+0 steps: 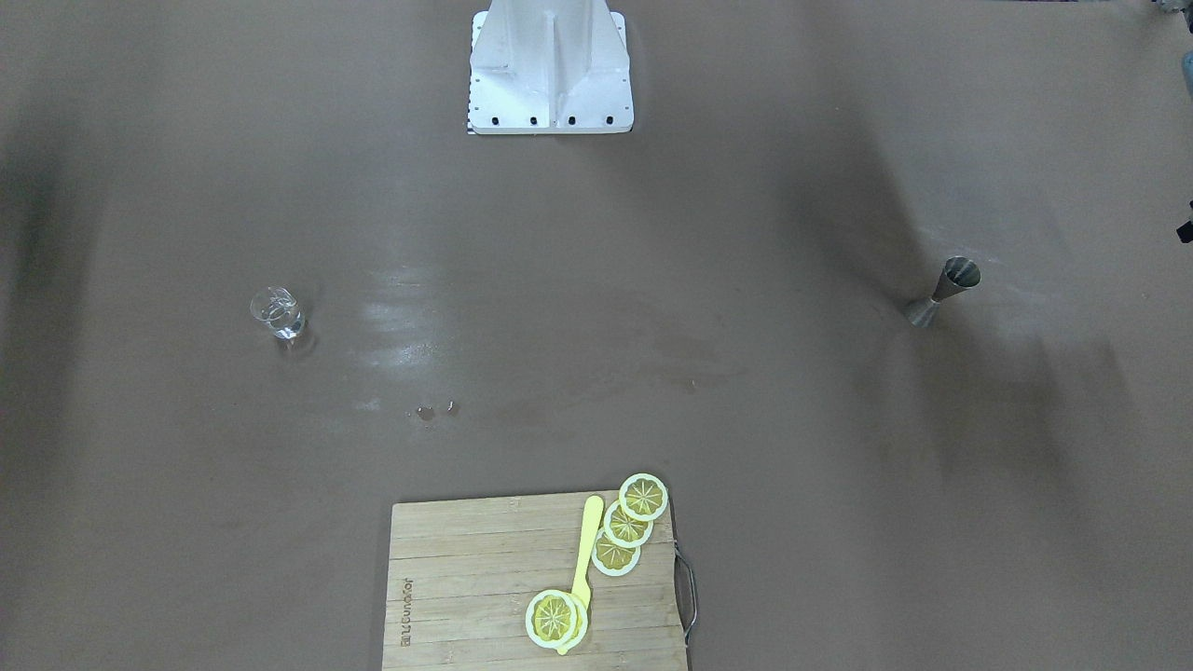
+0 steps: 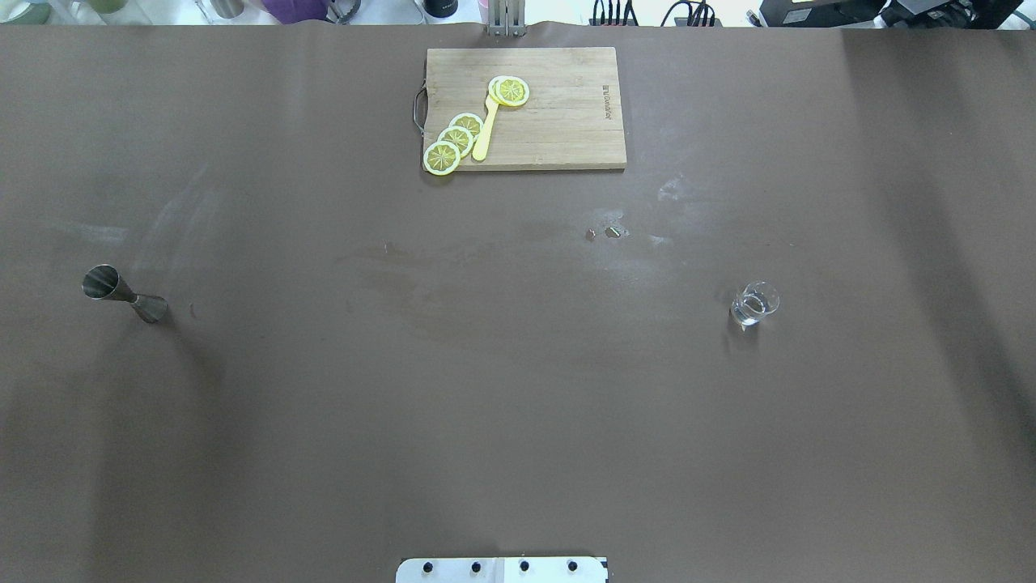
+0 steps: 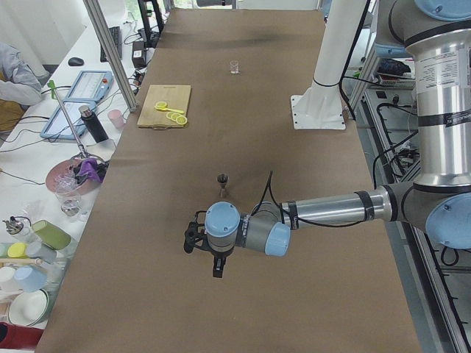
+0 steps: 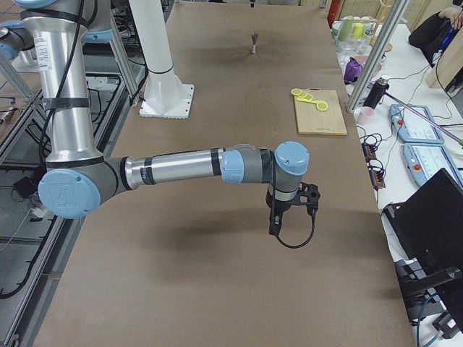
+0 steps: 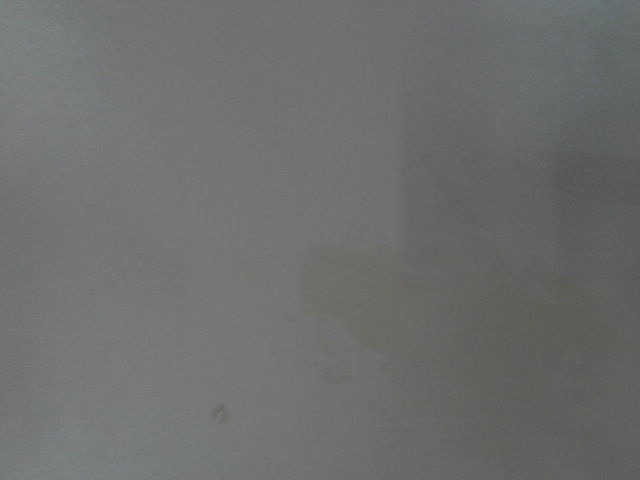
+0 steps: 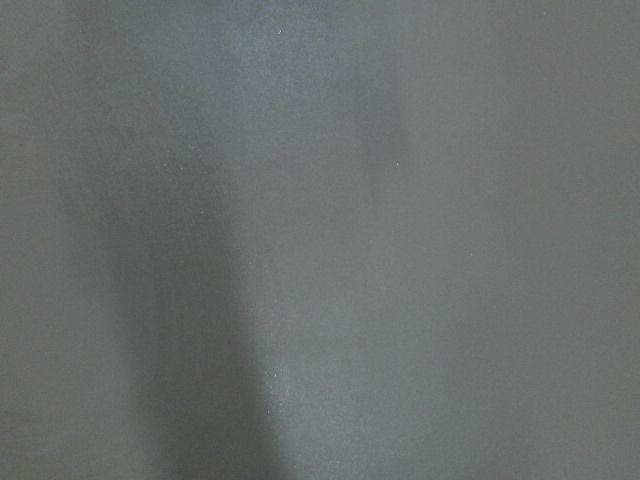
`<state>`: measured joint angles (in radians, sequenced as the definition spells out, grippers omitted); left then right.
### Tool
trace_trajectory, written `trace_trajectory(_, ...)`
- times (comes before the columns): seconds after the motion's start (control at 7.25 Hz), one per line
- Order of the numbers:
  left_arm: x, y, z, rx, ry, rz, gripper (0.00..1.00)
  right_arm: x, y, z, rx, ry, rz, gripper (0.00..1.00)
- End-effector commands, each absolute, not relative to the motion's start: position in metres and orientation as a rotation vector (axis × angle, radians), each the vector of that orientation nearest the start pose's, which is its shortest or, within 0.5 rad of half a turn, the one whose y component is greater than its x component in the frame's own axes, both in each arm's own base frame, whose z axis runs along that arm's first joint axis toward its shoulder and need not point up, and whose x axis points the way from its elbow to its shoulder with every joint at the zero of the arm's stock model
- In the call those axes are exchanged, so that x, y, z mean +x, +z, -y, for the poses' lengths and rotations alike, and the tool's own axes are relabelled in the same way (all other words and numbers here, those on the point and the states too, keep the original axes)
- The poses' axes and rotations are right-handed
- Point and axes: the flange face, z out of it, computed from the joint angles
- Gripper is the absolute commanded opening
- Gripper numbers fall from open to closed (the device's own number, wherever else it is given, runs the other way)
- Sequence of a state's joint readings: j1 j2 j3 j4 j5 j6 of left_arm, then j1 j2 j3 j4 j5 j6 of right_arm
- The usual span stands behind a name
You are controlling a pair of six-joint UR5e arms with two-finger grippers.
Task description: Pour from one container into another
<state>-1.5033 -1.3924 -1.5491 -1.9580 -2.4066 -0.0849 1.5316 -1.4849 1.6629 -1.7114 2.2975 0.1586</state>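
Clear thick-based glass cup (image 2: 754, 304) and steel hourglass jigger (image 2: 125, 295), upright, well apart on matte brown table (image 2: 486, 389).
From overhead: cup right of the wooden board (image 2: 558, 121), jigger far left of it, both nearer the robot. Only in side views: left gripper (image 3: 218, 266), right gripper (image 4: 275, 223), above the table; both wide open. Wrist views: blurred grey surface only.
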Motion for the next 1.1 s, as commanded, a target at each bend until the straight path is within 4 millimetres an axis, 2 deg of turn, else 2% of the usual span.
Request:
trace_trajectory(0.0, -0.033, 0.698, 0.411, 0.06, 0.051, -0.859, 0.99, 0.047, 0.582, 0.53, -0.024, 0.094, 0.724, 1.0)
trace_trajectory(0.28, -0.032, 0.655, 0.428, -0.115, -0.03, -0.841, 0.99, 0.047, 0.582, 0.53, -0.023, 0.09, 0.728, 1.0)
trace_trajectory(0.41, -0.033, 0.636, 0.43, -0.098, -0.025, -0.836, 0.99, 0.047, 0.582, 0.53, -0.025, 0.09, 0.731, 1.0)
trace_trajectory(0.55, -0.032, 0.629, 0.434, -0.089, -0.022, -0.833, 0.99, 0.046, 0.584, 0.529, -0.028, 0.091, 0.735, 1.0)
trace_trajectory(0.69, -0.033, 0.626, 0.433, -0.083, -0.02, -0.832, 0.99, 0.046, 0.583, 0.528, -0.029, 0.091, 0.739, 1.0)
trace_trajectory(0.83, -0.033, 0.656, 0.422, -0.131, -0.037, -0.831, 0.99, 0.046, 0.584, 0.528, -0.03, 0.092, 0.738, 1.0)
trace_trajectory(0.97, -0.033, 0.654, 0.431, -0.125, -0.031, -0.828, 0.99, 0.046, 0.586, 0.528, -0.033, 0.093, 0.74, 1.0)
